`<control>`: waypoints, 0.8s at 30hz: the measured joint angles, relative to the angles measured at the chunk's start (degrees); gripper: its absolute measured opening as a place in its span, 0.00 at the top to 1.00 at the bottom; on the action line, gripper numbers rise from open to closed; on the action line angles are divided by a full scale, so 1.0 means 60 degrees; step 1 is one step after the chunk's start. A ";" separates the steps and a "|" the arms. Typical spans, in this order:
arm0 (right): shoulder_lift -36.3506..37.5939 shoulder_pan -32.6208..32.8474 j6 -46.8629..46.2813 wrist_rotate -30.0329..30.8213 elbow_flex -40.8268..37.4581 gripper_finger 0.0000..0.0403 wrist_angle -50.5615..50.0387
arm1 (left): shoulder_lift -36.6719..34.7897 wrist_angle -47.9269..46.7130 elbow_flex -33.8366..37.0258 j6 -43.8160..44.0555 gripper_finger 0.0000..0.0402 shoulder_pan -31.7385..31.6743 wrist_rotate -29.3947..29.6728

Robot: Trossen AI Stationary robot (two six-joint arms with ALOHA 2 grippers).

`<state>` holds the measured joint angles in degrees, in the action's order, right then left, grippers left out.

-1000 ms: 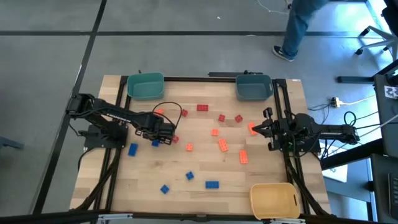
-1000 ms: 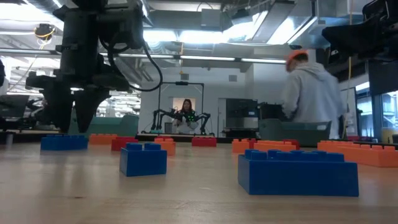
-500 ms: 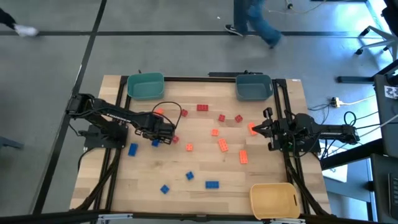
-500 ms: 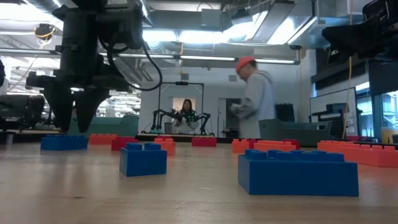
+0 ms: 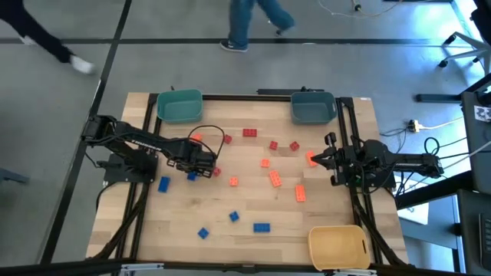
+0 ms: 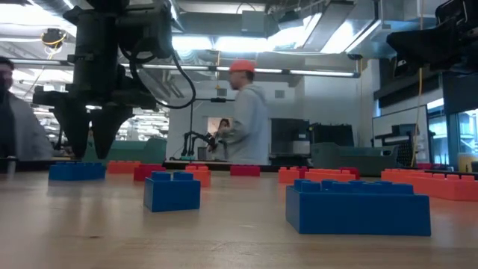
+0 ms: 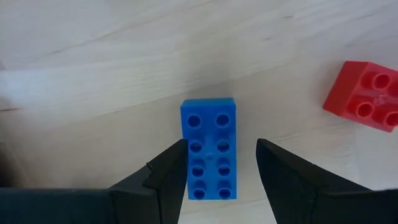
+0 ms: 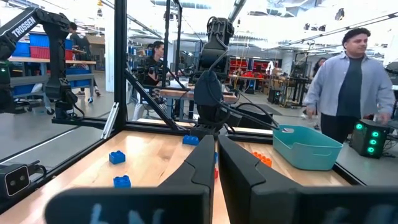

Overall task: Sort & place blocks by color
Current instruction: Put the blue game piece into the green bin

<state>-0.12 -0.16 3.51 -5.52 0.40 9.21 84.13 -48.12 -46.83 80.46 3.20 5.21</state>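
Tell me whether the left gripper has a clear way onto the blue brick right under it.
Probably yes. The left gripper stands open with a finger on either side of the blue brick, nothing between them; the red brick lies apart.

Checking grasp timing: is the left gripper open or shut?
Open. The left gripper fingers straddle the blue block, gaps visible either side.

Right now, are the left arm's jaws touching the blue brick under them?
Apart. The left wrist view shows pale wood on both sides between the open left gripper and the blue brick.
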 joint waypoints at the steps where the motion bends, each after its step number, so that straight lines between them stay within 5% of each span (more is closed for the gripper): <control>1: 0.0000 0.0000 0.0000 0.0000 0.0000 0.94 0.0003 | 0.0031 -0.0003 -0.0001 -0.0002 0.54 -0.0003 0.0001; 24: -0.0004 -0.0011 -0.0002 0.0000 0.0000 0.94 0.0302 | 0.1764 0.0554 -0.0073 -0.0181 0.54 -0.0010 -0.1071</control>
<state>-0.14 -0.23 3.50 -5.52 0.40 11.03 94.71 -44.79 -47.27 79.37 3.14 -1.21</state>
